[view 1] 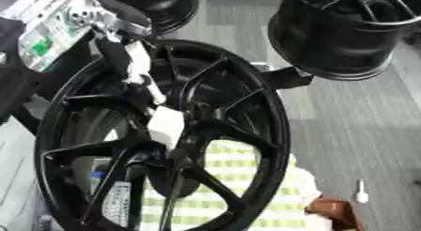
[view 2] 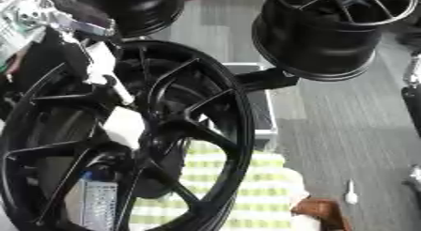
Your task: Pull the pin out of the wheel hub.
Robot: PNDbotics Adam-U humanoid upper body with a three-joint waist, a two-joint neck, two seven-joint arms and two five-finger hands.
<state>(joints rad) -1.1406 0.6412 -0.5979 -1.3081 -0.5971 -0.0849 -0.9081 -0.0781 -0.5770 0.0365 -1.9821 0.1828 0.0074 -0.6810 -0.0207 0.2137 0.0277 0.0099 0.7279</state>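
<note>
Grey plank flooring (view 1: 362,131) fills the right side of both views, with a small white object (view 1: 360,192) lying on it. Large black wheel hub (view 1: 263,131), spoked, lies roughly flat and occupies the centre and left of the views. Second black wheel rim (view 1: 345,37) stands at upper right, and part of a third (view 1: 164,9) shows at the top.

Robot's left hand (view 1: 136,65), black with white and silver parts, reaches down from the upper left onto the hub's spokes; whether its fingers are curled or straight cannot be told. White block-like piece (view 1: 166,126) sits just below the hand, near the hub centre; the pin itself cannot be made out with certainty.

Green-and-white checked cloth (view 1: 238,188) shows through the lower spokes, with a brown object (view 1: 333,211) beside it.
</note>
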